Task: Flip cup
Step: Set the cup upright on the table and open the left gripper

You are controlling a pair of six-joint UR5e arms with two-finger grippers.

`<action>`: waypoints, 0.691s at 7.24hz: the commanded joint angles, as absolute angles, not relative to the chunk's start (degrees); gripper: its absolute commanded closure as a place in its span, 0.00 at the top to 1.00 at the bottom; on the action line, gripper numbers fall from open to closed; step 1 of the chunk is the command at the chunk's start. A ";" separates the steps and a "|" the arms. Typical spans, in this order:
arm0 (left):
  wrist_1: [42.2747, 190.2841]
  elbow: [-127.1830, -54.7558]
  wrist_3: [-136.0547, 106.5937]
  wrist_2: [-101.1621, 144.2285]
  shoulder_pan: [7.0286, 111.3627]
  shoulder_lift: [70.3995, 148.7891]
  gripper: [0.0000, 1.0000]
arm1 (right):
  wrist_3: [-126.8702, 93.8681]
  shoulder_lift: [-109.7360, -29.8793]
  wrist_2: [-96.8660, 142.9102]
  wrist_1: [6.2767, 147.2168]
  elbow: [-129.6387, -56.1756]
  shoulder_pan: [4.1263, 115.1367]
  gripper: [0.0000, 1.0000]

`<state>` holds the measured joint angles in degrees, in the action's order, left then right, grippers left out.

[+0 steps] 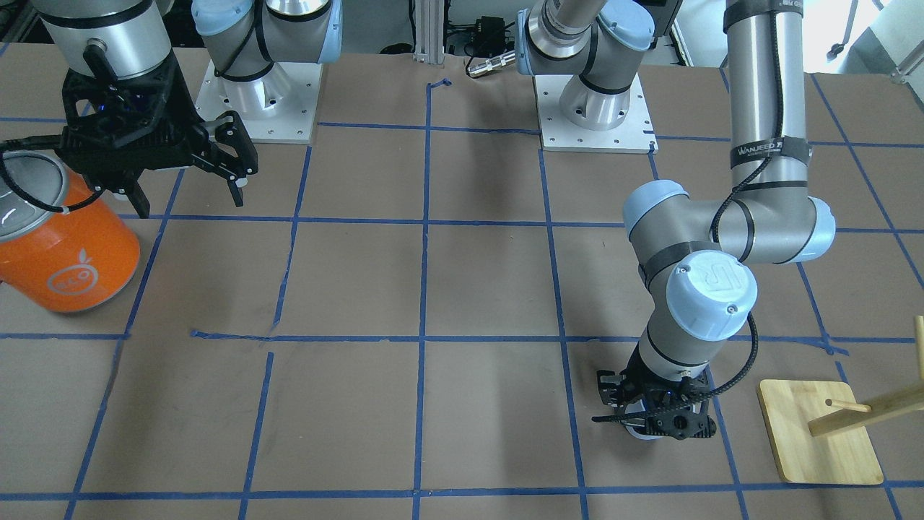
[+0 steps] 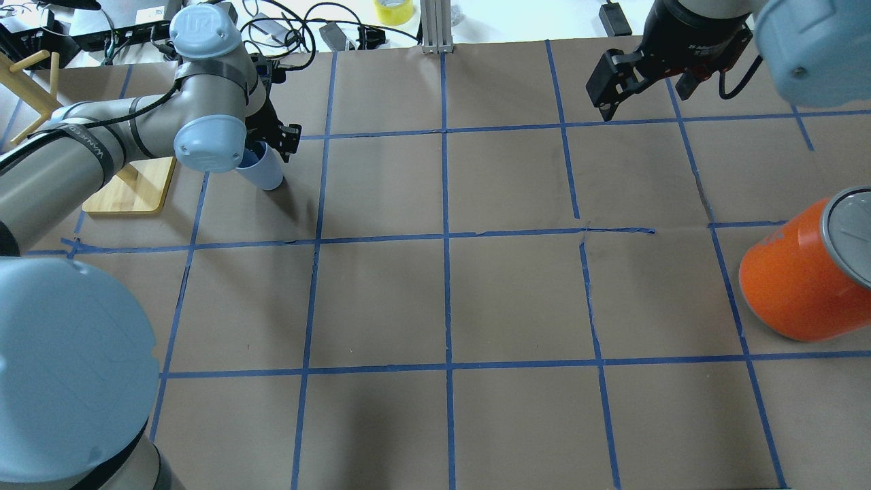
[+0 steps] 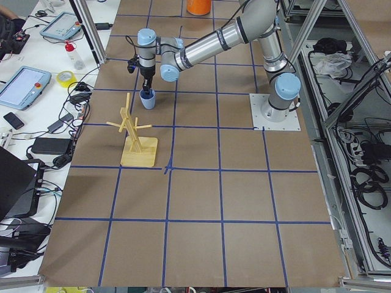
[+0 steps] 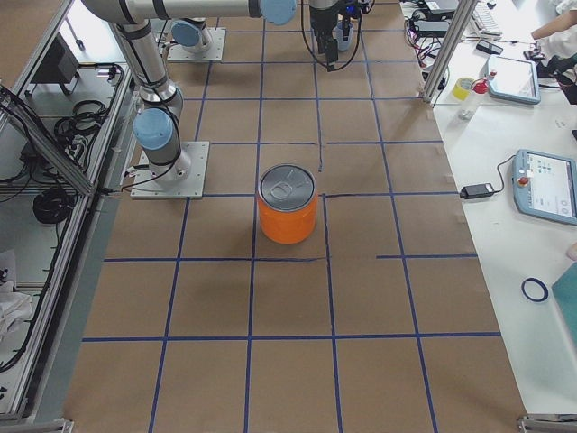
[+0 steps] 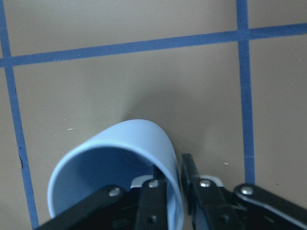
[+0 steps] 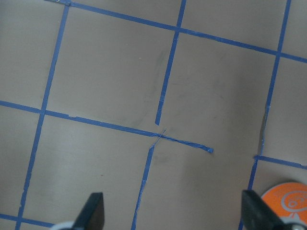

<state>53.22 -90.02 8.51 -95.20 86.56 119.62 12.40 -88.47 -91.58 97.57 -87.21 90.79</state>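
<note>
The cup (image 2: 264, 173) is a small pale blue-grey tumbler at the far left of the table, mouth up, bluer inside. It also shows in the left wrist view (image 5: 122, 163) and the exterior left view (image 3: 147, 100). My left gripper (image 2: 271, 141) comes down from above and is opening at the cup's rim, one finger (image 5: 153, 199) inside and one outside the wall. In the front-facing view the left gripper (image 1: 653, 419) hides most of the cup. My right gripper (image 2: 643, 85) is open and empty, above the table at the far right.
A large orange can (image 2: 793, 282) with a silver lid stands at the right edge, near the right gripper (image 1: 188, 198). A wooden peg stand on a bamboo base (image 2: 133, 194) sits just left of the cup. Blue tape lines grid the brown table.
</note>
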 commanded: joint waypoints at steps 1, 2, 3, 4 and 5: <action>59.99 -88.51 8.26 -95.19 86.75 116.04 1.00 | 12.39 -88.42 -91.58 97.47 -87.28 90.79 1.00; 66.38 -86.50 7.91 -95.19 87.01 113.14 1.00 | 12.39 -88.42 -91.58 97.56 -87.28 90.79 1.00; 72.80 -83.35 6.17 -95.19 87.19 109.98 1.00 | 12.39 -88.42 -91.58 97.56 -87.19 90.79 1.00; 78.26 -81.32 1.28 -95.27 87.27 106.47 1.00 | 12.39 -88.42 -91.58 97.56 -87.27 90.79 1.00; 81.70 -80.69 -0.51 -94.93 87.28 103.22 1.00 | 12.39 -88.42 -91.58 97.47 -87.28 90.79 1.00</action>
